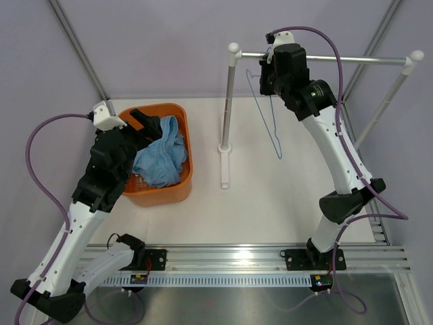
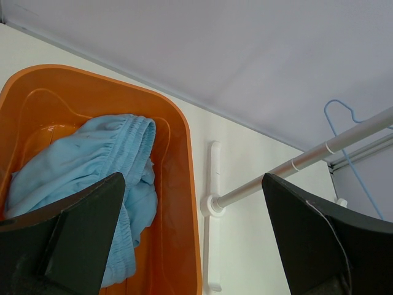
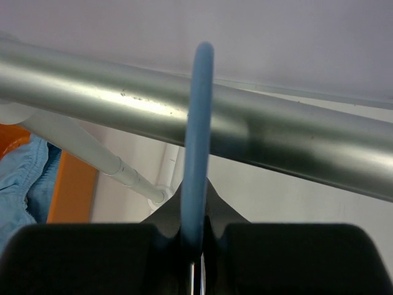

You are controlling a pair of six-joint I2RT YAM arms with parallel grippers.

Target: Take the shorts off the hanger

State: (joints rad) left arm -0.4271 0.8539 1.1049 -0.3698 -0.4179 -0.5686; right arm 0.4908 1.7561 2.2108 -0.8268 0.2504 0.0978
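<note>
So the shorts (image 1: 161,157) are sitting crumpled in the orange basket (image 1: 186,145), off the hanger (image 1: 270,132), with the waistband end up against the basket's far wall. The hanger is bare and well apart from them, over at the silver rail (image 1: 352,59). Its thin blue wire slants down from the rail toward the table (image 1: 270,203).

The right gripper (image 3: 196,236) is pinched tight on that wire right next to the rail. Can't tell if the hook actually sits over the rail, though.

The left gripper (image 1: 143,122) hangs above the basket's left side, fingers (image 2: 73,227) spread wide and holding nothing.
</note>
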